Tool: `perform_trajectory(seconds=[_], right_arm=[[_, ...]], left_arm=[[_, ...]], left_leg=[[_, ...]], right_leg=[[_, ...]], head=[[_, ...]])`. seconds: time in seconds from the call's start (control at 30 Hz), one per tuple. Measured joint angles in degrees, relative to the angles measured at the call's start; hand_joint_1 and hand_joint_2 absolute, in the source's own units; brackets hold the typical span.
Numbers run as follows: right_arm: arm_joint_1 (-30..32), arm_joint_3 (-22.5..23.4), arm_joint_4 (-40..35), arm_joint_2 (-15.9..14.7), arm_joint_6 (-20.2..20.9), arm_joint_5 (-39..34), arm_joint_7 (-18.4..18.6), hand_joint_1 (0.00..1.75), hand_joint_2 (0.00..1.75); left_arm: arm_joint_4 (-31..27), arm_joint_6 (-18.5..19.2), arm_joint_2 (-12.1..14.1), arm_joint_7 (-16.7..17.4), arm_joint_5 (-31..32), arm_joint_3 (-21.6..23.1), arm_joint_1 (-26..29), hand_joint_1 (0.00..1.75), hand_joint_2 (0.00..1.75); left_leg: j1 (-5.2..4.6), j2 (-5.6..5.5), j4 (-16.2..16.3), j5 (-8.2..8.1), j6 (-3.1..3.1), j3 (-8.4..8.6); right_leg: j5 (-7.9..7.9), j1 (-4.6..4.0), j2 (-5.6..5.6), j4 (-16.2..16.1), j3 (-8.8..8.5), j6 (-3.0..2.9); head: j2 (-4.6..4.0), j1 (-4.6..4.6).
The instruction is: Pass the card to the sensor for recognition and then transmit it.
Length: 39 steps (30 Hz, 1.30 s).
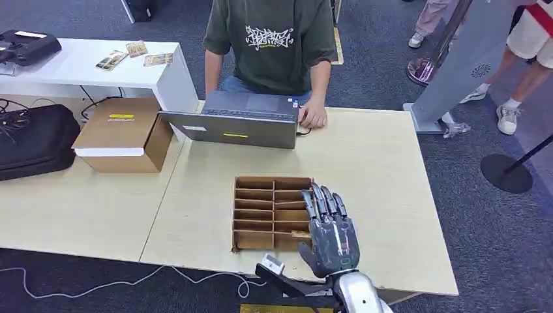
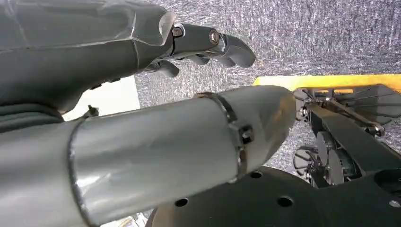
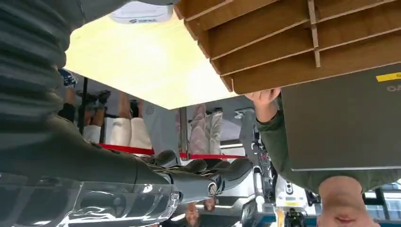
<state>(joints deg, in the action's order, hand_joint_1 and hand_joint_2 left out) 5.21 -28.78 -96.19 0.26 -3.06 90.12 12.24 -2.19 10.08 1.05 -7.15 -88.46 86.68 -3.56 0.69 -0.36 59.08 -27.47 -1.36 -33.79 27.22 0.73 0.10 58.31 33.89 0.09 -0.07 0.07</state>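
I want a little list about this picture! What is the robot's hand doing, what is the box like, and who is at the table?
right hand: over the right side of the divided box, fingers apart, holding nothing that shows
left hand: hanging over grey carpet, fingers held out open, nothing in it
divided box: cardboard, many slots, on the wooden table
laptop: open, behind the box
person: seated behind the laptop, one hand beside it

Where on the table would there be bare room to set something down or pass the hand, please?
The widest bare patch lies on the table right of the divided cardboard tray, out to the far edge. Another lies left of the tray, below the cardboard box. It is crowded at the back, around the laptop and a person's hand. The right hand hovers over the tray's right side.
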Motion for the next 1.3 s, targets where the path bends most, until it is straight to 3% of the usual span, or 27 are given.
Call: perform_trajectory(seconds=[0.27, 0.5, 0.6, 0.87, 1.07, 1.3], right_arm=[[-0.33, 0.92, 2.05, 1.48, 1.15, -0.02, -0.74, 0.00, 1.75], [0.10, 0.96, 2.88, 1.42, 8.20, -2.14, 0.44, 0.00, 1.75], [0.34, 0.79, 2.88, 1.16, 9.42, -2.45, 1.07, 0.00, 1.75], [0.14, 0.72, 3.17, 0.28, 8.09, -2.69, 2.08, 0.00, 1.75], [-0.77, 0.72, 4.61, 0.30, 4.24, -2.12, 0.68, 0.00, 1.75], [-2.08, 0.72, 6.67, 1.16, 2.75, -2.99, -0.33, 0.00, 1.75]], left_arm=[[0.02, 0.57, 0.04, 0.13, -0.52, 0.00, 0.01, 0.00, 0.00], [0.02, 0.70, 0.37, 1.07, -1.33, 0.09, -0.02, 0.00, 0.00], [0.02, 0.68, 0.48, 1.07, -1.53, 0.09, -0.02, 0.00, 0.00], [0.02, 0.52, 0.50, 1.07, -1.53, 0.09, -0.02, 0.00, 0.00], [0.04, 0.26, 0.48, 1.01, -1.53, 0.09, -0.03, 0.00, 0.00], [0.04, 0.37, 0.48, 0.98, -1.53, 0.11, -0.11, 0.00, 0.00]], left_leg=[[-0.01, -0.01, 0.00, 0.00, 0.00, -0.01], [0.00, 0.00, 0.00, 0.00, 0.00, 0.00], [0.00, 0.00, 0.00, 0.00, 0.00, 0.00], [-0.01, 0.00, 0.00, 0.00, 0.00, 0.00], [0.00, -0.01, 0.00, 0.00, 0.00, 0.00], [0.00, 0.00, 0.00, 0.00, 0.00, 0.00]], right_leg=[[0.00, 0.00, -0.01, -0.01, 0.00, 0.00], [0.00, 0.00, -0.01, -0.02, 0.01, 0.00], [0.00, 0.00, 0.00, -0.01, 0.01, 0.00], [0.00, 0.00, 0.00, -0.02, 0.01, 0.00], [0.00, 0.00, -0.01, -0.01, 0.00, 0.00], [0.00, 0.00, -0.01, -0.01, 0.00, 0.00]], head=[[-0.02, 0.02], [0.00, 0.02], [0.00, 0.00], [0.00, 0.02], [0.00, 0.02], [0.00, 0.00]])
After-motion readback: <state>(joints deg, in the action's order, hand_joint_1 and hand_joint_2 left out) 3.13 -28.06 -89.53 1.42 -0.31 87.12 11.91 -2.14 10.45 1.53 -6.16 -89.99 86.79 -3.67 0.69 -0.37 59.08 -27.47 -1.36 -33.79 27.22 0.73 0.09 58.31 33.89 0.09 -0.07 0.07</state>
